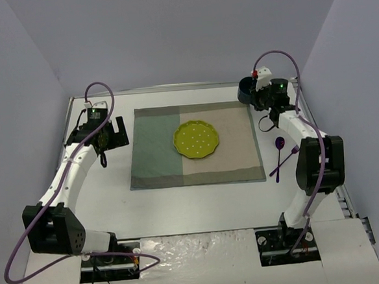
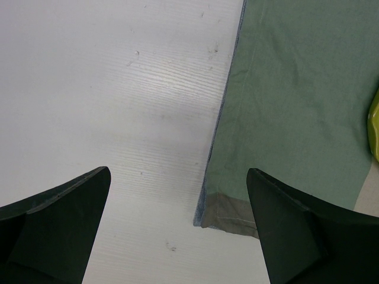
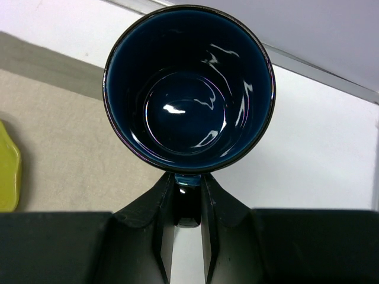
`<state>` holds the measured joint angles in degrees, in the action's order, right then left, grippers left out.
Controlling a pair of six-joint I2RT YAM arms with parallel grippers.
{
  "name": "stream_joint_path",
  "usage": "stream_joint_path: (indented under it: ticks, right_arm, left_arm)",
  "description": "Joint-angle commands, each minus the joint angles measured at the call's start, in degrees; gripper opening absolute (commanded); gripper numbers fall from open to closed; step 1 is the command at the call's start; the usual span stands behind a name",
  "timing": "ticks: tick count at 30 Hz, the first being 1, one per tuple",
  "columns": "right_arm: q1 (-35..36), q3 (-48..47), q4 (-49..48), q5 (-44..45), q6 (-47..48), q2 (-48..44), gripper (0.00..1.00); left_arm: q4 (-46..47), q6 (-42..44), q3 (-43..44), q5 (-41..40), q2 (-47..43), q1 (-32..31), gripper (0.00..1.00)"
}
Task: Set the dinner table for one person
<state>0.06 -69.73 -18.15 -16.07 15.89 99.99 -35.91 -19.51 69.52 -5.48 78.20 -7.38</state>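
The right hand (image 3: pixel 188 198) was clamped on the handle of the dark blue mug (image 3: pixel 188 89), which stood upright over the white desk (image 1: pixel 200 206) by the far right corner of the placemat (image 1: pixel 157 151). To my eye the mug wanted setting down level, clear of the yellow-green plate (image 1: pixel 196 140). The left hand (image 2: pixel 177 177) hung with its fingers apart above bare desk at the placemat's left edge.

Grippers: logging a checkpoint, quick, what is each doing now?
Left gripper: open, empty.
Right gripper: shut on the dark blue glossy ceramic mug, by its handle.
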Motion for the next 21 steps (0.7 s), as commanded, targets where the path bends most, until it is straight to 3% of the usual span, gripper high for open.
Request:
stream_joint_path:
  ticks: [1,21]
  right_arm:
    - [1.25,-6.81,-6.52,-6.87,6.2,2.47,0.0]
    - [1.61,-11.81,-3.67,-8.02,9.26,12.2,0.0]
  left_arm:
    - [1.99,0.96,0.53,-1.2,0.46,0.35,0.97]
    - [1.9,1.31,0.77,-1.47,1.84,0.37,0.97]
